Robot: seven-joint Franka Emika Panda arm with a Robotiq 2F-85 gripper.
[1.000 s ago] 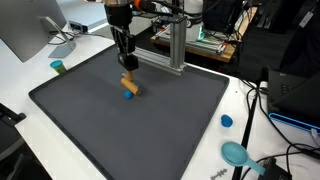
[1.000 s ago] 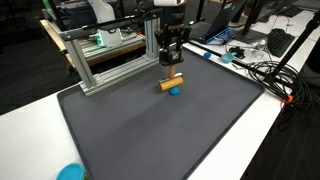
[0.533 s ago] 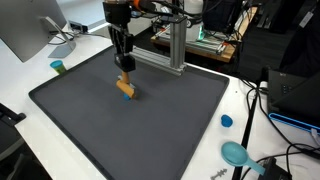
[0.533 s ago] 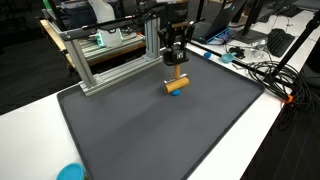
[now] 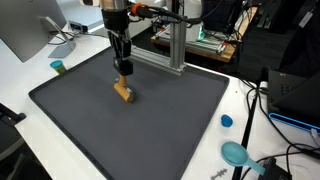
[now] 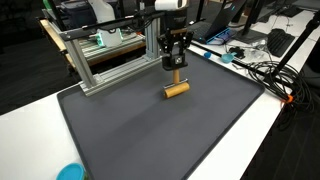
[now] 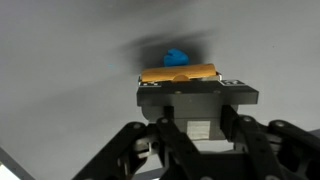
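My gripper [image 5: 122,72] [image 6: 176,68] stands upright over the dark mat [image 5: 170,120] [image 6: 150,130], near its far side. Its fingers are closed on a short wooden roller [image 5: 123,92] [image 6: 177,89], which hangs at the fingertips low over the mat. In the wrist view the roller [image 7: 178,74] is a tan bar just beyond the jaws [image 7: 193,112]. A small blue piece [image 7: 176,57] lies on the mat right behind it. The blue piece is hidden in both exterior views.
An aluminium frame [image 5: 175,45] [image 6: 110,55] stands at the mat's far edge, close to the arm. A teal scoop [image 5: 58,67], a blue cap [image 5: 226,121] and a small tub with a teal lid [image 5: 236,153] [image 6: 70,172] sit on the white table. Cables run along one side [image 6: 265,75].
The gripper and the wooden roller have shifted a little across the mat. The blue piece seen beside the roller earlier is now covered in both exterior views.
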